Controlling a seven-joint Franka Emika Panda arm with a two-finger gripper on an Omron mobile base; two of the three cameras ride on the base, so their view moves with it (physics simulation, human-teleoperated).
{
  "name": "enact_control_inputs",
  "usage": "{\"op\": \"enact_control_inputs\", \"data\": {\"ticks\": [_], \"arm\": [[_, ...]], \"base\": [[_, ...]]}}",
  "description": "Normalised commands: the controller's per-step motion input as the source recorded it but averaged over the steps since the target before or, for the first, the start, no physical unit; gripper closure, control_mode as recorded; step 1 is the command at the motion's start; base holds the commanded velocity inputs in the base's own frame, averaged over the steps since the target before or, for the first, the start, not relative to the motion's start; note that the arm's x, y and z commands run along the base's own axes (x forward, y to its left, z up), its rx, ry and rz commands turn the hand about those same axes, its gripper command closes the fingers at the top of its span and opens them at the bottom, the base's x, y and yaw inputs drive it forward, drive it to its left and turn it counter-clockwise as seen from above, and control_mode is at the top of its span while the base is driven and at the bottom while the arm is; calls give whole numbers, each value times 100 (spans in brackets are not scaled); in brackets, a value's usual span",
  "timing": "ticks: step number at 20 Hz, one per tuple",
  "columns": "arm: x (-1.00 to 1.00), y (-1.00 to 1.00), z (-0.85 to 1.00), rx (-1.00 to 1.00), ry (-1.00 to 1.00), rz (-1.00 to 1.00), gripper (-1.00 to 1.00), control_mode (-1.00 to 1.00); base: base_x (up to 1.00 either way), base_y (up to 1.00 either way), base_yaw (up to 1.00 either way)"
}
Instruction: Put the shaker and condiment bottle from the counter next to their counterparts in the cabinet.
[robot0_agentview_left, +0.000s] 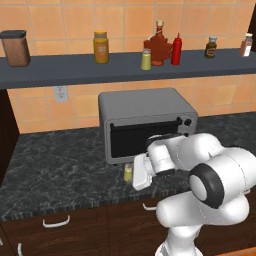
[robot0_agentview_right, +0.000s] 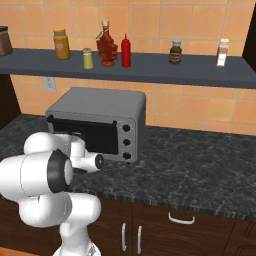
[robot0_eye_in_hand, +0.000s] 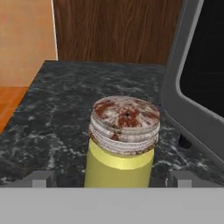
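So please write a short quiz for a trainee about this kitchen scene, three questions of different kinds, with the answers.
1. True or false: the red condiment bottle already stands on the cabinet shelf beside the maple-leaf bottle.
2. Multiple choice: the shaker on the counter stands (a) on top of the toaster oven, (b) in front of its lower left corner, (c) inside a drawer.
3. Fill in: in the hand view the tool is ____, with one finger on each side of the shaker.

Key: 1 true; 2 b; 3 open.
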Motion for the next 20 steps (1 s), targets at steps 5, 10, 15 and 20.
{"op": "enact_control_inputs", "data": {"ticks": [5, 10, 15, 20], "arm": [[-40, 38, -72, 1, -9, -15, 100, -100], [-20, 12, -18, 3, -4, -14, 100, -100], [-16, 0, 73, 8, 0, -14, 100, -100], [-51, -3, 84, 6, 6, -14, 100, -100]], "base": [[0, 0, 0], [0, 0, 0], [0, 0, 0], [0, 0, 0]]}}
